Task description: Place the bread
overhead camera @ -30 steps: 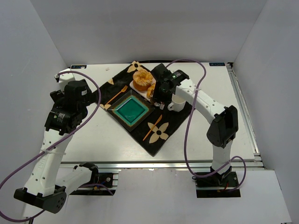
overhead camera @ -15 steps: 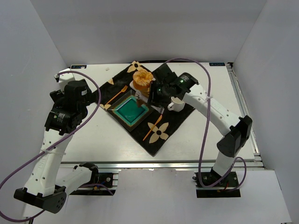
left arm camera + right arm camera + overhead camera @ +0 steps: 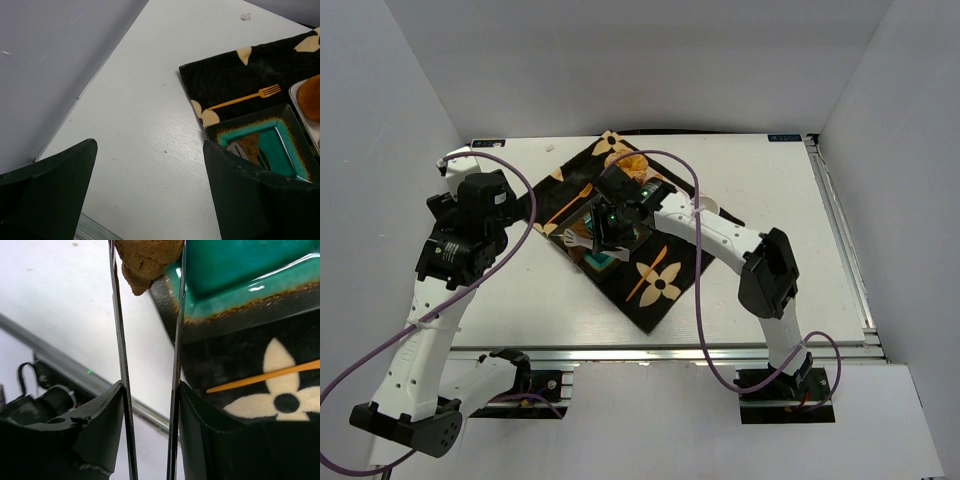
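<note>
The bread (image 3: 145, 257) is a small brown pastry pinched between the tips of two thin metal tongs (image 3: 120, 355). My right gripper (image 3: 150, 385) is shut on the tongs. It holds them over the near-left corner of the square teal plate (image 3: 240, 270). In the left wrist view the bread (image 3: 250, 145) sits low over the teal plate (image 3: 280, 142) with a tong tip (image 3: 234, 148) beside it. In the top view my right gripper (image 3: 610, 215) covers most of the plate (image 3: 600, 262). My left gripper (image 3: 150, 170) is open and empty over bare table.
A black placemat (image 3: 660, 280) with cream flower prints lies under the plate, with an orange fork and knife on it. A large golden ring bread (image 3: 630, 163) and a white cup (image 3: 706, 207) stand behind my right arm. Grey walls enclose the table on three sides.
My right arm has swung left from the ring bread and cup to above the teal plate, carrying the tongs and bread. The left arm has not moved.
</note>
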Controlling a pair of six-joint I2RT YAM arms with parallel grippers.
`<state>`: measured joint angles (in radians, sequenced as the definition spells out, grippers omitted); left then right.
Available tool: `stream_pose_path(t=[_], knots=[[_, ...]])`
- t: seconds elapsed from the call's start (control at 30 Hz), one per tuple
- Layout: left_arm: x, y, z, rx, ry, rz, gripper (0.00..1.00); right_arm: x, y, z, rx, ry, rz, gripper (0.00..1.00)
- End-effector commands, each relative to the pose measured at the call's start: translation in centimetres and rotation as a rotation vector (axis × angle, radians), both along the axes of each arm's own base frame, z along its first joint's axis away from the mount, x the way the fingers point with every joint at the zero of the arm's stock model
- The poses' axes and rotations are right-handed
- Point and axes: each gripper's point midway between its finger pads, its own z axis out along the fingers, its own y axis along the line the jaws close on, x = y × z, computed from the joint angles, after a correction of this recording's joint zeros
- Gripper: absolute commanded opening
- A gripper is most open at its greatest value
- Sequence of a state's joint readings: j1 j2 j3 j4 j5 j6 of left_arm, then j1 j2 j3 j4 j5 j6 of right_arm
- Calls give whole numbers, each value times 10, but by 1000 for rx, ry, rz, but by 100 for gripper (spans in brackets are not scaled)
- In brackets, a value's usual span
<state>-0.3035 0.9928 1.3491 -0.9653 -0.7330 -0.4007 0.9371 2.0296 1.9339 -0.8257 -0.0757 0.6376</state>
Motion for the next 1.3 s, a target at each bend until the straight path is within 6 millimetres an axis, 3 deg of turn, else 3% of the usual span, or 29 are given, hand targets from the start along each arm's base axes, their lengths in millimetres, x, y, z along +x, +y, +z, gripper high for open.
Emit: stream_pose_path(t=[0.0, 0.2, 0.83, 1.03, 1.27], knots=[[-6, 1, 10, -4, -31, -5, 98, 22, 12, 38, 87, -121, 1, 38], [-7, 3, 9, 2, -33, 1, 98, 20, -1, 22, 45, -114, -39, 38], [-7, 2, 5, -3, -31, -5, 98, 24, -38, 8, -37, -101, -160, 40], [-7, 2, 5, -3, -29, -6, 98, 24, -36, 9, -26, -91, -152, 59], [-7, 3, 4, 2, -25, -1, 98, 23, -33, 18, 4, -97, -141, 66]])
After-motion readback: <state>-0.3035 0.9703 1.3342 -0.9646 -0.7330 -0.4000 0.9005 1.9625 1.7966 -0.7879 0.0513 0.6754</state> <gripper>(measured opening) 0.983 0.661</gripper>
